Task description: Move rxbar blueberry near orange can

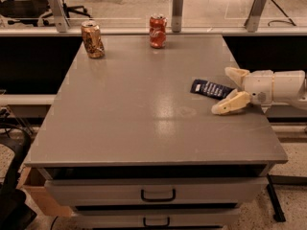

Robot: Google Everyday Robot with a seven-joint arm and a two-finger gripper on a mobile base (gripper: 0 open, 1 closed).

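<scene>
The rxbar blueberry [209,89], a flat dark navy bar with white lettering, lies on the grey table [144,104] at the right side. My gripper [228,90] reaches in from the right edge, open, its two cream fingers straddling the bar's right end, one finger [236,74] behind it and one in front. The orange can [92,39], golden-brown and dented with a silver top, stands upright at the table's far left corner, well away from the bar.
A red can [157,31] with white script stands at the far edge, middle. Metal posts [177,4] and a ledge run behind the table. Drawers [158,194] sit below the front edge. An office chair stands at the far left.
</scene>
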